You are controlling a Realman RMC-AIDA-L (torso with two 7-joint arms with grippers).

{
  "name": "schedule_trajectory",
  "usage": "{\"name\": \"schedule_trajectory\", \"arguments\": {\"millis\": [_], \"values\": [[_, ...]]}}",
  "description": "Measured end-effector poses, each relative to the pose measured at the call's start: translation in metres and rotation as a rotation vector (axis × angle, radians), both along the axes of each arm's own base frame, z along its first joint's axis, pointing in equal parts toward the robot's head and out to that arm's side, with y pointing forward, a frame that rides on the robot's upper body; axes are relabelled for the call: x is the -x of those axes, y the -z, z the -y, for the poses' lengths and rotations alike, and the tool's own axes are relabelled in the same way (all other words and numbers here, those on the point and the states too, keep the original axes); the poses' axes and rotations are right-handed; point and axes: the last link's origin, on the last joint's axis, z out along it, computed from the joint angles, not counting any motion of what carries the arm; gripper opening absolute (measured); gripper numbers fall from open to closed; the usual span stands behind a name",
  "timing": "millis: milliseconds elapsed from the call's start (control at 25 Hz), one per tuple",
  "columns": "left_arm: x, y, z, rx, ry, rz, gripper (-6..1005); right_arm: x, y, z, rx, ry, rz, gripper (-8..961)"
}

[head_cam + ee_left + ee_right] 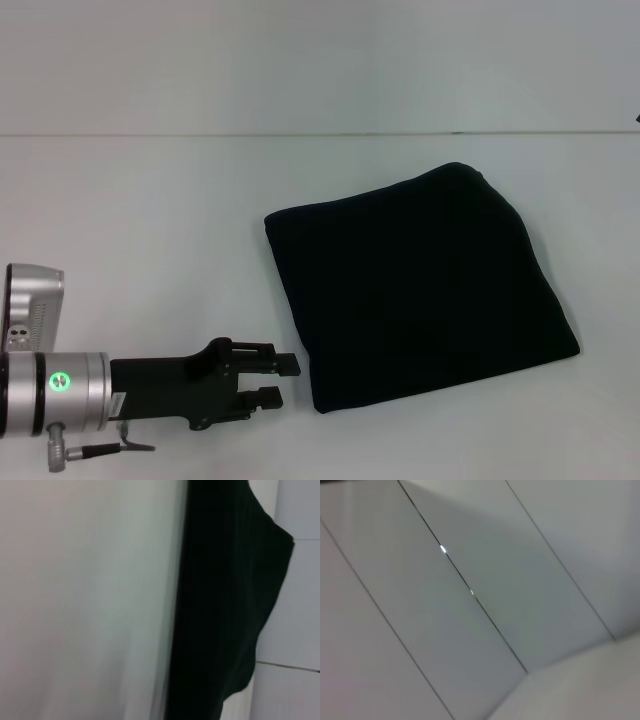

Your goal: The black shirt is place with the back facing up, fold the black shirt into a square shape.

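The black shirt (420,288) lies folded into a rough square on the white table (150,230), right of centre in the head view. No print shows on it. My left gripper (283,381) sits low at the left, just beside the shirt's near left corner, fingers apart with nothing between them. In the left wrist view the black shirt (225,605) fills a dark band next to bare table. My right gripper does not show in any view; its wrist camera sees only pale wall panels.
The table's far edge (320,134) meets a plain wall. Bare table surface stretches to the left of and behind the shirt. A small dark object (637,118) peeks in at the right border.
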Motion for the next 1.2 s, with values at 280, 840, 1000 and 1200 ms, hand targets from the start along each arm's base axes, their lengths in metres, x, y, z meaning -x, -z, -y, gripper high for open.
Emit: {"name": "schedule_trajectory", "arguments": {"millis": [280,840,1000,1200], "values": [[0.002,-0.002,-0.003,-0.009,0.002,-0.017,527,-0.003,-0.041,-0.037,0.241,0.233,0.047,682],[0.01,0.007,0.003,-0.002,0.048,-0.094,526,0.044,-0.063,-0.069,0.43,0.361,0.346,683],[0.002,0.014,0.002,-0.002,0.067,-0.081,525,0.044,-0.062,-0.069,0.434,0.363,0.337,683],[-0.009,0.024,-0.002,0.001,0.08,-0.072,525,0.044,-0.061,-0.069,0.435,0.364,0.334,682]]}}
